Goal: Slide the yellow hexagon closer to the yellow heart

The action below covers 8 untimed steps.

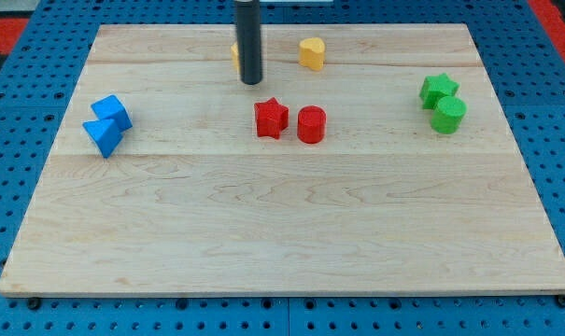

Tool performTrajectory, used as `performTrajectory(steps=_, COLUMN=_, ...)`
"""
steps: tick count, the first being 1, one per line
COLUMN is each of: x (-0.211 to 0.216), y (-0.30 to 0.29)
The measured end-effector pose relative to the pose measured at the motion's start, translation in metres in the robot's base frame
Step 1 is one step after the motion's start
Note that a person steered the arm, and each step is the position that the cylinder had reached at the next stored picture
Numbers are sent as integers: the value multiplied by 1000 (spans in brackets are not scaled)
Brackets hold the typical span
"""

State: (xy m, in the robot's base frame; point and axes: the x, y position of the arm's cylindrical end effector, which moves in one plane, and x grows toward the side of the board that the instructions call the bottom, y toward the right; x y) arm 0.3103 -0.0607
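My tip (251, 81) rests on the wooden board (263, 224) near the view's top, left of centre. A yellow block (235, 54) is mostly hidden behind the rod, so I cannot make out its shape; only its left edge shows. It lies just above and left of my tip. A second yellow block (311, 52), which looks like the heart, sits to the right of the rod, about a rod's width and a half away.
A red star (271, 119) and a red cylinder (311, 124) sit just below my tip. A blue cube (111, 111) and a blue triangle (102, 137) are at the left. A green star (438, 90) and a green cylinder (448, 115) are at the right.
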Motion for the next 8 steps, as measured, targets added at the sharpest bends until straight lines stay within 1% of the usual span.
performTrajectory(steps=1, x=-5, y=-33)
performTrajectory(steps=2, x=-24, y=-43)
performTrajectory(steps=3, x=-43, y=-41)
performTrajectory(steps=5, x=-43, y=5)
performTrajectory(steps=8, x=-43, y=14)
